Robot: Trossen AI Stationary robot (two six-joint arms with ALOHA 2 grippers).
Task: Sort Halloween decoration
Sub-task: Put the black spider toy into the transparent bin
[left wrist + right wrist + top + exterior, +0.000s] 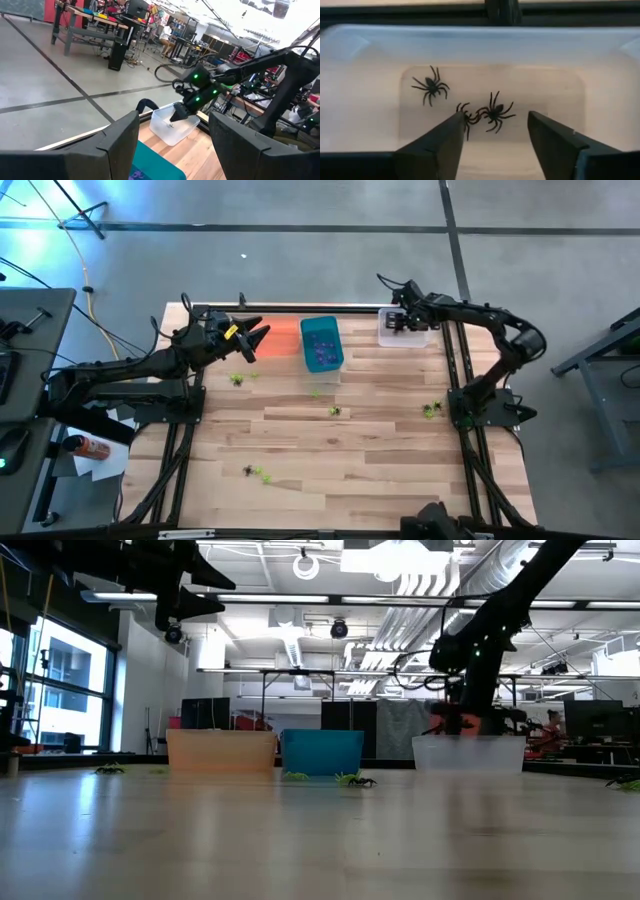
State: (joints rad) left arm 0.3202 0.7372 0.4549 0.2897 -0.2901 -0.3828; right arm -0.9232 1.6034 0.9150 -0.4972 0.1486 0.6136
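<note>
The Halloween decoration is small plastic spiders. Three black ones (431, 86) (496, 112) (467, 117) lie on the floor of the clear bin (400, 330). My right gripper (492, 131) hangs open just above that bin, pointing steeply down, with nothing between its fingers. Loose yellow-green and black spiders lie on the table (237, 379) (335, 411) (432, 410) (255, 473). My left gripper (252, 338) waits open and level, high over the orange bin (280, 330). The teal bin (322, 345) holds purple ones.
The three bins stand in a row along the table's far edge, orange (220, 752), teal (322, 752) and clear (468, 753). The wooden table (380, 460) has bare room in its middle and near part. A black frame rail (300, 308) runs behind the bins.
</note>
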